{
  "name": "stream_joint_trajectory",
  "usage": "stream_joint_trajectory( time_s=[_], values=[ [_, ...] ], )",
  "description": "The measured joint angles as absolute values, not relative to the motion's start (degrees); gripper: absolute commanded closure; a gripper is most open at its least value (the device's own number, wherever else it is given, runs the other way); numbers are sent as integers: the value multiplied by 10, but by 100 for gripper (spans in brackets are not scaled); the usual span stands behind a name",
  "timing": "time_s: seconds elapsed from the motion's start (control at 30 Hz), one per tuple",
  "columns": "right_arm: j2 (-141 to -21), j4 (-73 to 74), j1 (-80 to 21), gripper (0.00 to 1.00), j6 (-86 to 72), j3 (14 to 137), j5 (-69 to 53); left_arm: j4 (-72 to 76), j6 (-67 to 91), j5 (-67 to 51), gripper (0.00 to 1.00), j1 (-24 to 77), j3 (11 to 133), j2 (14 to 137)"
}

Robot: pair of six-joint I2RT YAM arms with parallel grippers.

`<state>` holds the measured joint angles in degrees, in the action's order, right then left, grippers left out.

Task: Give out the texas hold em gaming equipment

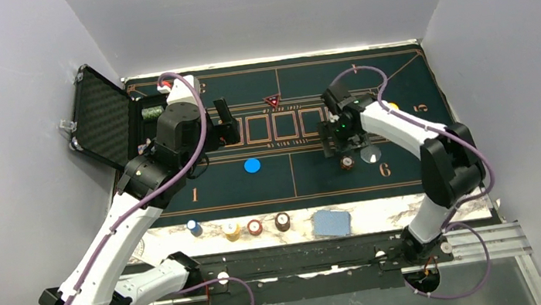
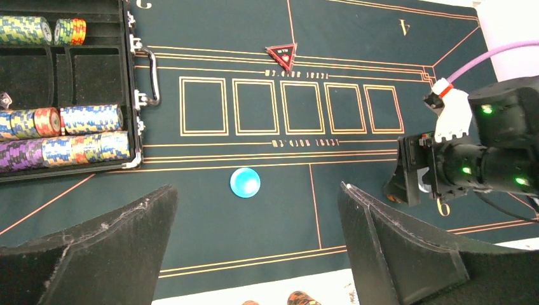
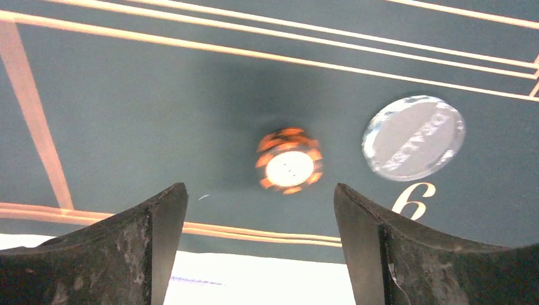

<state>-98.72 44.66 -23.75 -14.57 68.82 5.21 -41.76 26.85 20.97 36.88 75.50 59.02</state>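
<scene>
**One small stack of chips is down at seat 6; most of the equipment is not dealt out yet**

The red-brown stack (image 3: 289, 161) lies on the green mat (image 3: 159, 95), just left of the clear disc (image 3: 413, 137). Both are beside the printed 6 at the near right. The stack looks a little blurred in the right wrist view, so I cannot tell if it is fully at rest.

Further out, the blue disc (image 1: 253, 165) lies near the middle of the mat and the red triangular marker (image 1: 272, 101) lies toward the far side. A yellow disc (image 1: 394, 106) shows half hidden behind the right arm.

I judge the distribution as only begun. Four small stacks of chips (image 1: 255, 227) and the blue-backed cards (image 1: 332, 223) sit in a row on the bare surface (image 1: 392, 214) at the near edge. The open case (image 2: 95, 70) at the left holds many chip rolls (image 2: 89, 117).

The right fingers (image 3: 127, 254) point down just above the stack, standing apart and holding nothing. The left fingers (image 2: 95, 254) are spread wide and empty, hovering over the left part of the mat, near the case.
</scene>
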Motion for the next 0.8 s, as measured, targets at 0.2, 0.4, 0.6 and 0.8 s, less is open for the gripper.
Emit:
stream_joint_trajectory(
  time_s=[0.2,0.4,0.6,0.8],
  values=[
    [-918,481,-437,2,-177,738,32,-418,267,209,1,369,755,589],
    [-949,488,-621,1,-226,752,-13,-418,267,209,1,369,755,580],
    [-1012,497,-660,3,-245,771,-6,-418,267,208,1,369,755,566],
    [-1048,495,-671,19,-255,780,-3,-420,267,209,1,369,755,559]
  ],
)
